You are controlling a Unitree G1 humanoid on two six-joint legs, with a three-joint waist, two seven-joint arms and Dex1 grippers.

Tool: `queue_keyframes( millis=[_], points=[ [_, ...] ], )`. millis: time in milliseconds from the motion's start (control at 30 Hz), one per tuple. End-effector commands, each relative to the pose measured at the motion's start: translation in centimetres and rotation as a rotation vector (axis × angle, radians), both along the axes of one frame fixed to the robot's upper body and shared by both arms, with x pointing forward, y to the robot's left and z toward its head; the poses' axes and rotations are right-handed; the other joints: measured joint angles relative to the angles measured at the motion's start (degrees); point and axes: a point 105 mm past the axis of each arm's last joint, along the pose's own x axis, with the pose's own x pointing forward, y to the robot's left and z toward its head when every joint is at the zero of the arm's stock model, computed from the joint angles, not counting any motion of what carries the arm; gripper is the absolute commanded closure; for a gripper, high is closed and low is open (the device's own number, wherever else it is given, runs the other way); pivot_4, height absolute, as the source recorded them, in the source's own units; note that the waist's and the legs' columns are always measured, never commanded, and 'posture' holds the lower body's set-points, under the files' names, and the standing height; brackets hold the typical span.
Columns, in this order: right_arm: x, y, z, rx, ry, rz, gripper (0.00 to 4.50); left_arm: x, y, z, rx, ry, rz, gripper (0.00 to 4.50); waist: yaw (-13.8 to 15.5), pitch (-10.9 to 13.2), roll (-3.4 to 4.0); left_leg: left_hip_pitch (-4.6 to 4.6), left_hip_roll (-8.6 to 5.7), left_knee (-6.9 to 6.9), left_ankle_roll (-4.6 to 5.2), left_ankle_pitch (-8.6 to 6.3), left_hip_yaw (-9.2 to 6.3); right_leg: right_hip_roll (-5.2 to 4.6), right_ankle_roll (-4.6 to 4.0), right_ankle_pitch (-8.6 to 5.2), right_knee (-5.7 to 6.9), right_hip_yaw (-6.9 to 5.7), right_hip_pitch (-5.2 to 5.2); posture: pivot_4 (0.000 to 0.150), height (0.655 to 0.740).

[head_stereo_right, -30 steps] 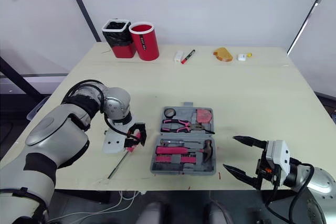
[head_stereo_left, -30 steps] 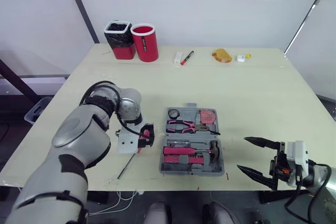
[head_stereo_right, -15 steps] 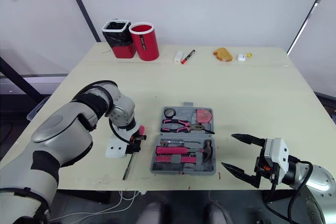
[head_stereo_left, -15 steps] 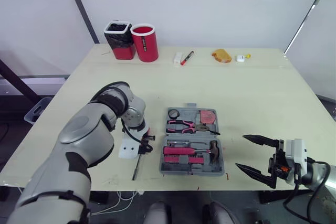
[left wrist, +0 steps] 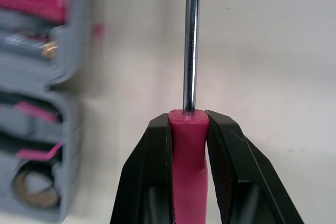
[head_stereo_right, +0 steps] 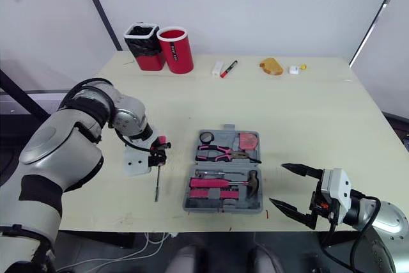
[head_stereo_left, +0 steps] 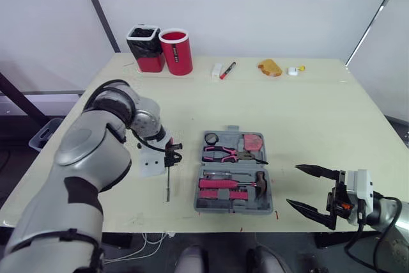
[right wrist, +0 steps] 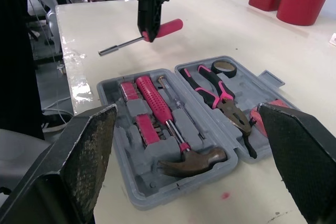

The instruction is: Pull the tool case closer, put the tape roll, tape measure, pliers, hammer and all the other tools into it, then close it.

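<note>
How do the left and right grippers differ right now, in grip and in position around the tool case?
The left gripper is shut on the pink handle of a screwdriver; the right gripper is wide open and holds nothing. The left gripper sits to the robot's left of the open tool case; the right gripper is off its right side, nearer the front edge of the table. Both stand clear of the case.

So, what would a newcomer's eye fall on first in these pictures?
Probably the open grey tool case near the front edge of the table, with pink-handled pliers and a hammer lying in it. Just left of it, the left gripper is shut on the pink handle of a screwdriver. The right gripper hangs open to the right of the case.
</note>
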Motion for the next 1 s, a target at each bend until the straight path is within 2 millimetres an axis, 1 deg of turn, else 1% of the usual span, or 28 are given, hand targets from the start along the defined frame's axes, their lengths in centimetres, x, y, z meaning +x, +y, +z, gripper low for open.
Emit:
queue_keyframes(
  millis=[33, 100, 200, 267, 333, 433, 533, 567, 667, 767, 900, 1000],
  points=[
    [-0.3, 0.6, 0.8, 0.010, -0.038, 0.027, 0.00, 0.2, 0.1, 0.2, -0.105, -0.021, 0.082, 4.07, 0.0, 0.0, 0.01, 0.01, 0.00, 0.00, 0.00, 0.00, 0.00, 0.00, 0.00, 0.00, 0.00, 0.00, 0.00, 0.150, 0.7400],
    [-0.3, 0.6, 0.8, 0.011, -0.035, 0.032, 0.00, 0.4, 0.5, 0.0, -0.165, -0.031, 0.154, 4.07, 0.0, 0.0, 0.01, 0.02, 0.00, 0.00, 0.00, 0.00, 0.02, 0.00, 0.00, 0.00, 0.02, 0.01, 0.00, 0.150, 0.7400],
    [-0.4, 0.5, 0.7, 0.012, -0.029, 0.037, 0.00, 1.1, 0.9, -0.2, -0.277, -0.053, 0.308, 4.07, 0.0, 0.0, 0.01, 0.02, 0.02, 0.02, 0.00, 0.00, 0.01, 0.01, 0.00, 0.00, 0.04, -0.01, 0.00, 0.150, 0.7400],
    [-0.4, 0.5, 0.7, 0.014, -0.027, 0.038, 0.00, 0.8, 1.7, -0.6, -0.270, -0.043, 0.348, 4.07, 0.0, 0.0, 0.02, 0.01, 0.04, 0.03, 0.00, 0.00, 0.00, 0.00, 0.00, 0.00, 0.07, -0.03, -0.01, 0.150, 0.7400],
    [-0.4, 0.6, 0.6, 0.016, -0.021, 0.047, 0.00, 0.5, 2.5, -0.8, -0.304, -0.029, 0.446, 4.07, -0.1, 0.0, 0.04, 0.01, 0.04, 0.03, -0.01, 0.00, 0.01, 0.00, 0.00, 0.00, 0.08, -0.03, -0.01, 0.150, 0.7400],
    [-0.4, 0.7, 0.5, 0.018, -0.018, 0.051, 0.00, 0.5, 3.5, -0.2, -0.362, -0.030, 0.620, 4.07, -0.1, 0.0, 0.05, 0.03, 0.08, 0.06, -0.01, 0.00, 0.00, 0.00, -0.01, 0.00, 0.17, -0.04, -0.02, 0.150, 0.7400],
    [-0.5, 0.7, 0.4, 0.019, -0.015, 0.054, 0.00, 0.7, 3.3, 0.8, -0.487, -0.030, 0.785, 4.07, 0.0, 0.0, 0.06, 0.05, 0.09, 0.10, -0.01, 0.00, -0.01, -0.01, -0.02, -0.01, 0.31, -0.04, -0.03, 0.150, 0.7400],
    [-0.5, 0.7, 0.4, 0.020, -0.014, 0.055, 0.00, 0.7, 3.1, 1.1, -0.551, -0.017, 0.860, 4.07, 0.1, 0.0, 0.07, 0.05, 0.09, 0.12, -0.01, 0.00, -0.01, -0.02, -0.01, -0.01, 0.35, -0.05, -0.04, 0.150, 0.7400],
    [-0.6, 0.8, 0.4, 0.022, -0.010, 0.058, 0.00, 0.0, 2.7, 1.6, -0.668, 0.041, 1.038, 4.07, 0.0, 0.0, 0.08, 0.06, 0.08, 0.23, -0.01, 0.00, -0.04, -0.05, -0.01, -0.02, 0.48, -0.08, -0.04, 0.150, 0.7400],
    [-0.5, 0.8, 0.4, 0.024, -0.007, 0.062, 0.00, -0.8, 2.3, 2.1, -0.793, 0.137, 1.262, 4.07, -0.1, 0.0, 0.09, 0.09, 0.08, 0.27, -0.01, 0.00, -0.06, -0.04, -0.01, -0.03, 0.59, -0.07, -0.04, 0.150, 0.7400],
    [-0.3, 0.8, 0.4, 0.028, -0.010, 0.068, 0.00, -1.6, 2.1, 2.2, -0.883, 0.233, 1.508, 4.07, -0.1, 0.0, 0.09, 0.16, 0.08, 0.29, -0.01, 0.00, -0.09, 0.02, -0.04, -0.05, 0.74, -0.06, -0.05, 0.150, 0.7400],
    [0.0, 0.8, 0.5, 0.033, -0.029, 0.071, 0.00, -2.0, 2.3, 1.8, -0.923, 0.223, 1.684, 4.07, -0.1, 0.0, 0.09, 0.19, 0.07, 0.29, -0.01, 0.00, -0.09, 0.02, -0.04, -0.05, 0.76, -0.05, -0.05, 0.150, 0.7400]
  ],
)
